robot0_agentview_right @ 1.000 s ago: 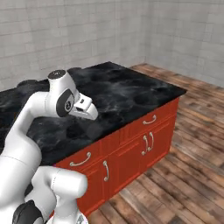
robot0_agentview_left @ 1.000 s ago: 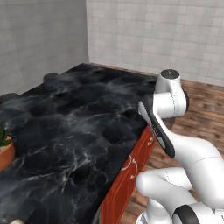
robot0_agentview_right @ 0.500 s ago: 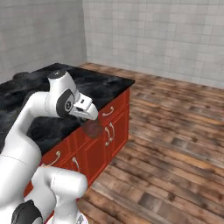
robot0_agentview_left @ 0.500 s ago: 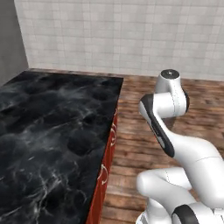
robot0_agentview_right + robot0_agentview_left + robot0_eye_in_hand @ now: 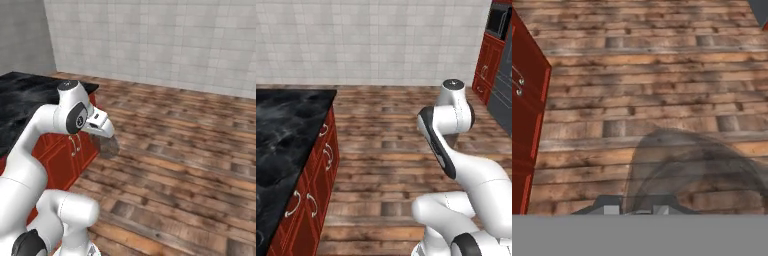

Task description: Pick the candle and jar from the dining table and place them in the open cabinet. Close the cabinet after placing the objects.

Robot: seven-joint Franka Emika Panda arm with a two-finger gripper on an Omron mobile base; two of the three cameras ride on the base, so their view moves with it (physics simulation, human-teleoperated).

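Note:
My gripper (image 5: 106, 136) is shut on the jar (image 5: 108, 146), a dark see-through glass cylinder that hangs below the hand over the wooden floor. In the hand view the jar (image 5: 698, 170) rises as a smoky translucent shape from between the fingertips (image 5: 612, 210). The dining table (image 5: 283, 130), black marble over red drawer fronts, lies at the left; its corner (image 5: 30, 92) shows behind my arm. The candle and the cabinet are out of view.
Wooden plank floor (image 5: 386, 125) stretches ahead to a grey tiled wall (image 5: 165, 40). Red cupboard fronts (image 5: 487, 70) beside a dark appliance stand at the far right. The table's red door fronts are close on the left of the hand.
The whole picture has swung: the base has turned away from the table, which has slid off to the left, and open floor has come into view. The jar stays in the shut gripper.

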